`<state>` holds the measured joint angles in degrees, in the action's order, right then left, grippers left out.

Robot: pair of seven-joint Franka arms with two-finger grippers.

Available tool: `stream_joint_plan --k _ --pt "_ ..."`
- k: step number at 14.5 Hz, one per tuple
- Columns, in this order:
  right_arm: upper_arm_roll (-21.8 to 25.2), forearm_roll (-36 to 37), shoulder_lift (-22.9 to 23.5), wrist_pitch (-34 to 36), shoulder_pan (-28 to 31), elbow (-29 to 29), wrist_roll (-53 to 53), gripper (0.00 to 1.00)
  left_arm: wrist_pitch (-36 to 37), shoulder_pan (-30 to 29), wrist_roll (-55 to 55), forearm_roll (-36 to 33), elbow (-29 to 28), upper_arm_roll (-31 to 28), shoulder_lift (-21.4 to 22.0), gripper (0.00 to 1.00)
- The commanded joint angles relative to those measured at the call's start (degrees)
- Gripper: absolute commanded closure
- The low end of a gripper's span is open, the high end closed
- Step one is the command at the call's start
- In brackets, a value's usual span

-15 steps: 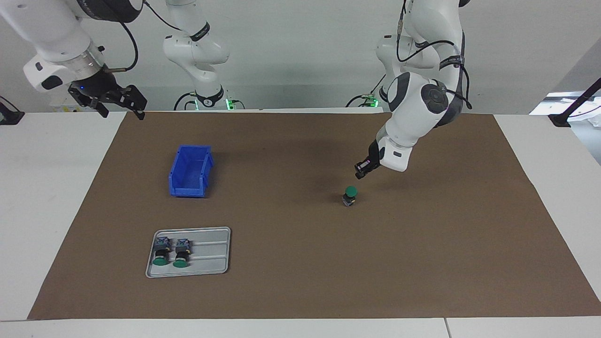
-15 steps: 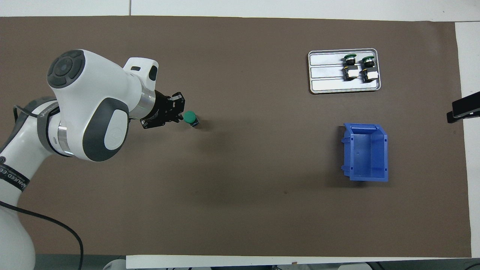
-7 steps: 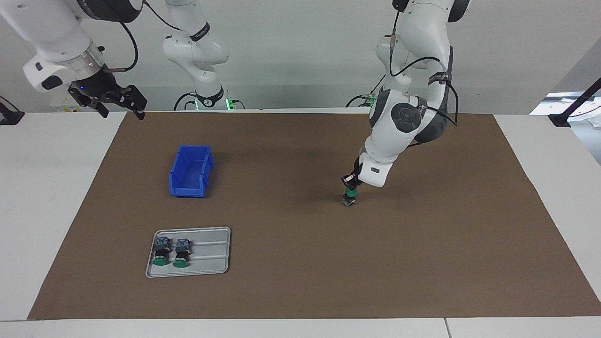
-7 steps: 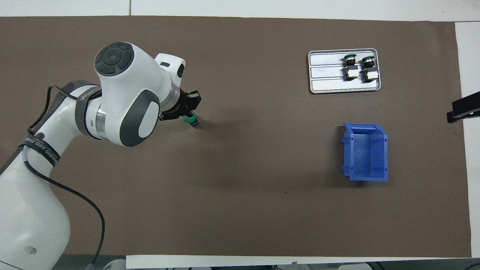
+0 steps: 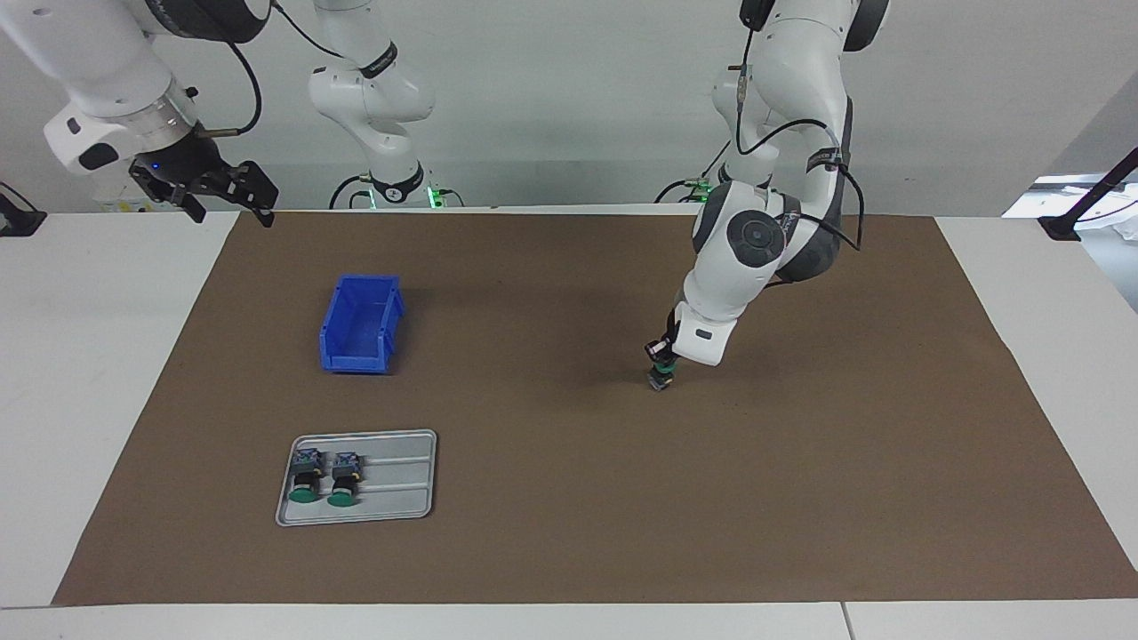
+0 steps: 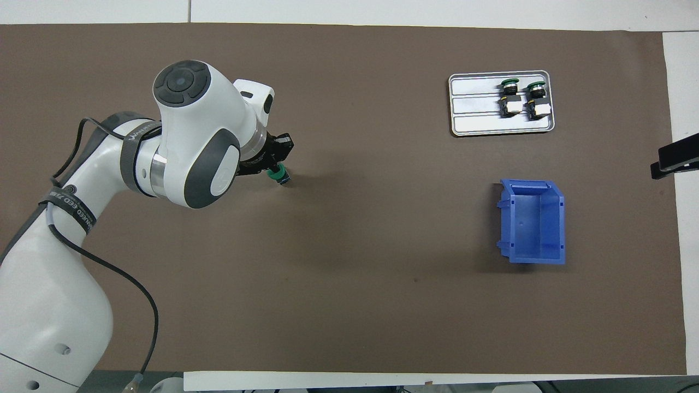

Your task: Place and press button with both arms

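One button point(image 5: 659, 379) stands upright on the brown mat toward the left arm's end; in the overhead view point(image 6: 280, 177) only the edge of its green cap shows. My left gripper point(image 5: 660, 356) is shut and points down, with its tips on the cap; it also shows in the overhead view point(image 6: 274, 166). Two more buttons point(image 5: 307, 480) point(image 5: 345, 480) lie side by side on a grey tray point(image 5: 400, 498). My right gripper point(image 5: 229, 206) is open and empty. It waits in the air over the mat's corner nearest the right arm's base, its tip showing at the right edge of the overhead view.
A blue bin point(image 5: 360, 324) stands empty on the mat, nearer to the robots than the tray; it also shows in the overhead view point(image 6: 535, 221), as does the tray point(image 6: 475, 117). White tabletop borders the mat.
My left gripper has swung from beside the upright button to over it and come down onto its green cap. The right arm has not moved.
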<state>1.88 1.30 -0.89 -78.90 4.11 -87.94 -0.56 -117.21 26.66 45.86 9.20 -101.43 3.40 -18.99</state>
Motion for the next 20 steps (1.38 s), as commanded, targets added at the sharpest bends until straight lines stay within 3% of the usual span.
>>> stream_joint_plan --k 1,8,11,13,17,18,19,20 --pt "-0.2 0.0 -1.2 -0.6 0.4 -1.5 -1.0 0.02 -1.1 1.1 1.4 -1.3 -1.9 -0.4 0.4 1.0" --pt "-0.2 0.0 -1.2 -0.6 0.4 -1.5 -0.9 0.02 -7.2 1.4 1.4 -1.2 -5.7 -0.3 0.3 1.0" --pt "-0.2 0.0 -1.2 -0.6 0.4 -1.5 -0.9 0.02 -3.8 1.2 1.2 -1.1 -5.0 -0.3 1.1 1.0" --pt "-0.2 0.0 -1.2 -0.6 0.4 -1.5 -0.9 0.02 -2.9 0.9 1.1 -1.1 -4.7 -0.3 3.3 0.94" --pt "-0.2 0.0 -1.3 0.9 0.5 -1.5 -1.3 0.02 0.9 0.4 1.1 -0.8 -2.1 -0.7 5.5 0.73" --pt "-0.2 0.0 -1.3 1.6 1.0 -1.4 -1.5 0.02 1.8 -0.4 0.8 -0.8 -1.8 -0.7 5.9 0.59" --pt "-0.2 -0.2 -1.3 1.6 0.8 -1.4 -1.9 0.02 2.1 -1.2 0.9 -0.8 -1.8 -0.7 6.6 0.39" --pt "-0.3 -1.0 -1.3 1.4 0.3 -1.2 -3.2 0.02 2.8 -1.7 0.8 -0.8 -1.8 -0.8 7.4 0.29"
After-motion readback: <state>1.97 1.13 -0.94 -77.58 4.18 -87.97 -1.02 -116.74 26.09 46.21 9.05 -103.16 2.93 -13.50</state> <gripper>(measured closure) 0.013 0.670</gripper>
